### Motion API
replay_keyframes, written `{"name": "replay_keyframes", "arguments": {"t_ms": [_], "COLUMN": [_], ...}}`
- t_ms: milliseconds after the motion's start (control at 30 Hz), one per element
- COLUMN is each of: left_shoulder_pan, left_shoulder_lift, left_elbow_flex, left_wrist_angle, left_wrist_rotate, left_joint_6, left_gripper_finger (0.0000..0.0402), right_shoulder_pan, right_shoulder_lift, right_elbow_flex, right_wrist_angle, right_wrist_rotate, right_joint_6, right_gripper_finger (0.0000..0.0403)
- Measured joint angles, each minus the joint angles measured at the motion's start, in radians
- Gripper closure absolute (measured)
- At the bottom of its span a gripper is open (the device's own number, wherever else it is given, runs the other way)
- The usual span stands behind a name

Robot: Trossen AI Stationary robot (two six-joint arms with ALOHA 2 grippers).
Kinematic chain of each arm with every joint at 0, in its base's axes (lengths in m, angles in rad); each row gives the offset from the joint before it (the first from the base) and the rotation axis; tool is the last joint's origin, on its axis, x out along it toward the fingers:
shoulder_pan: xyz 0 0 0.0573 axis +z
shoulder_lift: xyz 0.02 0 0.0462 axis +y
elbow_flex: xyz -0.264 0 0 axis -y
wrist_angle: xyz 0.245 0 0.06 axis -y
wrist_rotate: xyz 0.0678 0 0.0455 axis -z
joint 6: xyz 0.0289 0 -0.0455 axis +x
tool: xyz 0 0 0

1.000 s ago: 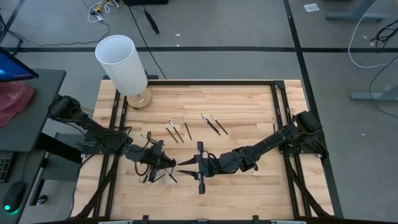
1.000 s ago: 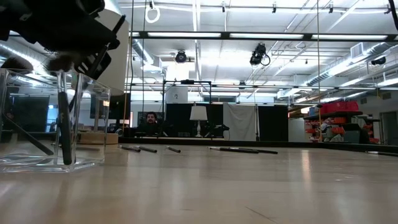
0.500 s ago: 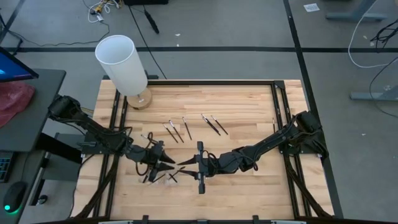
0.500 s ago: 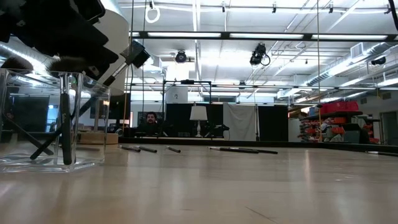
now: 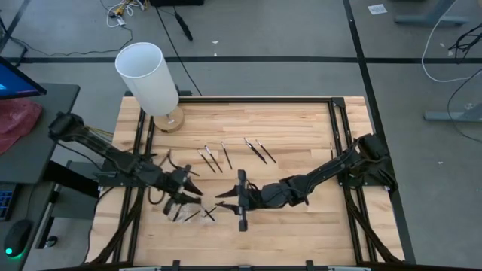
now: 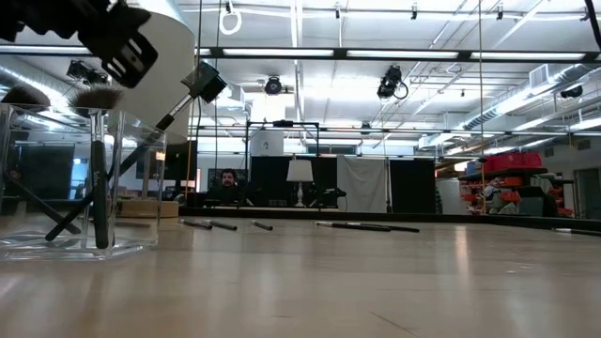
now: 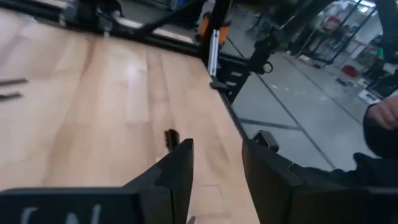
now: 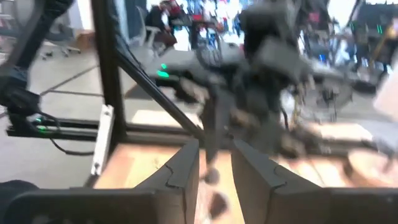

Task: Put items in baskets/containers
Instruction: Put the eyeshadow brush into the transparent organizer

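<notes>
Over the wooden table (image 5: 301, 124), we are watching the left gripper (image 5: 190, 197) hovering above the clear tray (image 6: 131, 192), which is sitting near the front edge, left of centre. Its jaws are standing spread with nothing between them, as the left wrist view is showing (image 7: 217, 149), and a tufted brush tip (image 7: 169, 137) is sticking up out of the tray just beyond them. Inside the tray, several dark brushes (image 6: 98, 188) are standing and leaning against its walls, and one long-handled brush (image 6: 178, 105) is sticking out over the rim at a slant. The right gripper (image 5: 220, 199) is reaching in from the other side and pointing at the tray, just beside the left one; its jaws are part open with nothing between them. Farther back, five loose brushes (image 5: 209, 159) are lying in a row across the middle of the table, well apart from the tray. A tall white cylinder (image 5: 147, 75) is standing at the far left corner
</notes>
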Motion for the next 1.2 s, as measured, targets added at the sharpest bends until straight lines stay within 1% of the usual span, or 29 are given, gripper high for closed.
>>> {"name": "replay_keyframes", "arguments": {"t_ms": [100, 300, 367, 433, 533, 633, 800, 867, 967, 1067, 1200], "left_shoulder_pan": [0.0, 0.0, 0.0, 0.0, 0.0, 0.0, 0.0, 0.0, 0.0, 0.0, 0.0], "left_shoulder_lift": [-0.127, -0.378, -0.44, -0.486, -0.519, -0.516, -0.484, -0.47, -0.448, -0.428, -0.404], "left_elbow_flex": [0.0, 0.0, 0.0, 0.0, 0.0, 0.0, 0.0, 0.0, 0.0, 0.0, 0.0], "left_wrist_angle": [-0.118, -0.406, -0.495, -0.574, -0.656, -0.693, -0.675, -0.675, -0.668, -0.663, -0.653], "left_wrist_rotate": [-0.055, -0.256, -0.306, -0.328, -0.332, -0.331, -0.353, -0.356, -0.363, -0.365, -0.366], "left_joint_6": [0.032, 0.054, 0.044, 0.022, -0.007, -0.026, -0.025, -0.025, -0.024, -0.017, -0.015], "left_gripper_finger": [0.0278, 0.0303, 0.031, 0.0316, 0.0323, 0.0327, 0.0328, 0.0328, 0.0328, 0.0328, 0.0328], "right_shoulder_pan": [-0.032, -0.108, -0.144, -0.182, -0.242, -0.295, -0.351, -0.369, -0.391, -0.403, -0.412], "right_shoulder_lift": [0.0, 0.0, 0.0, 0.0, 0.006, 0.022, 0.104, 0.145, 0.211, 0.284, 0.347], "right_elbow_flex": [0.0, 0.0, 0.0, 0.0, -0.008, -0.048, -0.127, -0.141, -0.141, -0.14, -0.14], "right_wrist_angle": [-0.084, -0.32, -0.389, -0.456, -0.53, -0.49, -0.259, -0.203, -0.101, -0.019, 0.012], "right_wrist_rotate": [0.011, 0.173, 0.18, 0.176, 0.174, 0.174, 0.167, 0.151, 0.108, 0.106, 0.105], "right_joint_6": [0.095, 0.331, 0.399, 0.453, 0.522, 0.551, 0.557, 0.553, 0.546, 0.521, 0.513], "right_gripper_finger": [0.0305, 0.0305, 0.0305, 0.0305, 0.0305, 0.0305, 0.0304, 0.0299, 0.0279, 0.0254, 0.0235]}}
